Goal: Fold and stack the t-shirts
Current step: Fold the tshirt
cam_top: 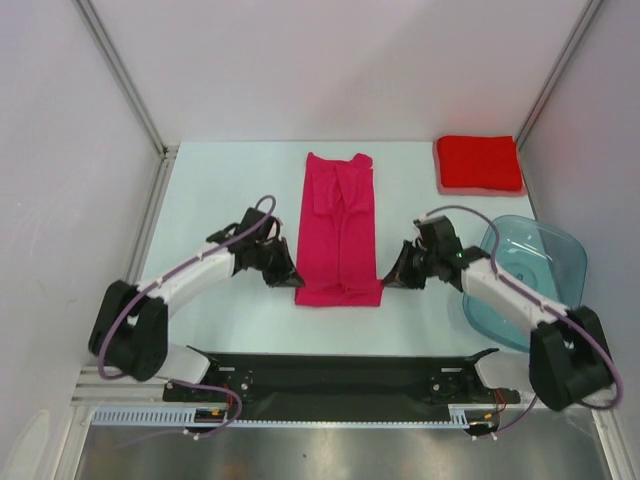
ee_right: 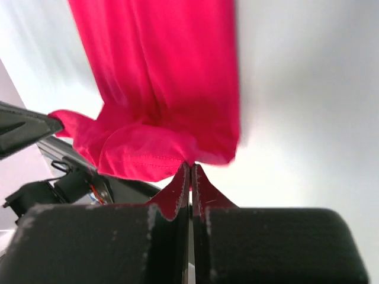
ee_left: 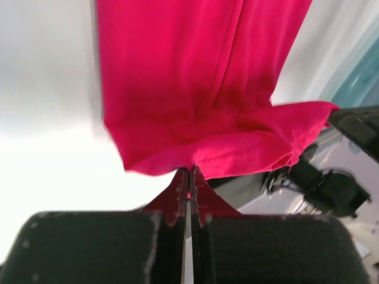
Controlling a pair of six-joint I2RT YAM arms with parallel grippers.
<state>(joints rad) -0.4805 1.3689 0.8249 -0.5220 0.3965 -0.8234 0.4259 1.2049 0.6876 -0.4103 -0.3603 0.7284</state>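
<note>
A magenta-pink t-shirt [cam_top: 338, 230] lies folded into a long narrow strip down the middle of the table. My left gripper [cam_top: 291, 281] is shut on its near left corner, the hem [ee_left: 195, 157] pinched at the fingertips. My right gripper [cam_top: 388, 279] is shut on the near right corner, with the cloth [ee_right: 166, 148] bunched at the tips. The near hem is lifted a little off the table. A brighter red t-shirt [cam_top: 479, 164] sits folded into a square at the far right corner.
A translucent blue-grey plastic tub [cam_top: 530, 275] stands at the right edge, right behind my right arm. Metal frame posts and white walls close in the table on three sides. A black bar [cam_top: 340, 380] runs along the near edge between the arm bases.
</note>
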